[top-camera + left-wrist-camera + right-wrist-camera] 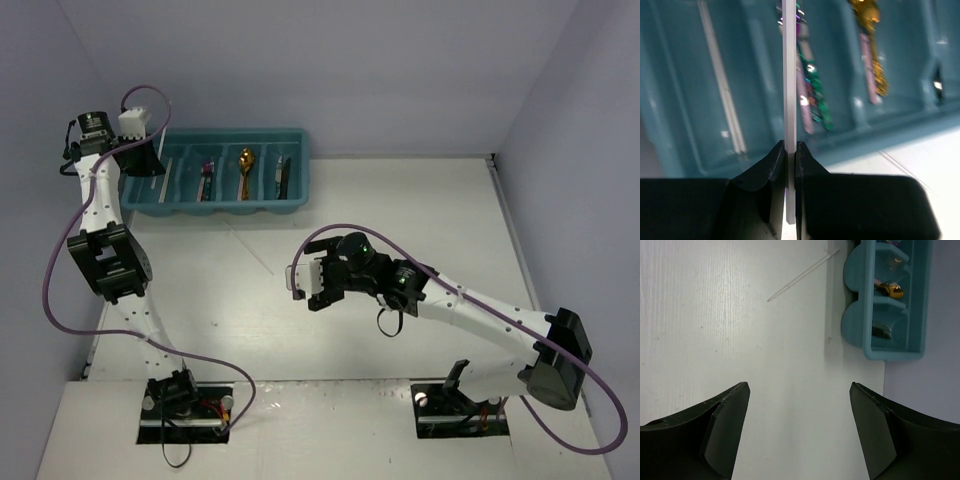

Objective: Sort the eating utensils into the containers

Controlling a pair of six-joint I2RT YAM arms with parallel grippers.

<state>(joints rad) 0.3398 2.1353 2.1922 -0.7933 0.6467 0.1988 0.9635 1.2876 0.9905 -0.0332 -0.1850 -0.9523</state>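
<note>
The tray (pixel 215 208) is of smooth teal plastic, long and rectangular, with four parallel compartments and rounded, scalloped ends. It stands at the far left of the white table (pixel 400 220), which has a fine matte grain.

The left gripper (pixel 140 158) hangs over the left end of the tray. Its black, wedge-shaped fingers (pixel 772 165) are clenched on a white chopstick (pixel 789 75), a thin straight stick with flat sides, which stands between the pads. A second chopstick (pixel 722 100) of the same kind lies along the leftmost compartment. In the next compartment lie pieces with glittering teal and purple handles (pixel 812 95). Beside them is a gold spoon (pixel 245 160) with a shiny bowl, and the rightmost compartment holds a dark piece (pixel 283 175) that I cannot identify.

A third chopstick (pixel 248 248) lies slanted on the bare table, just near of the tray.

The right gripper (pixel 312 283) is over the middle of the table, its two black fingers (pixel 725 430) spread wide, grasping nothing.
</note>
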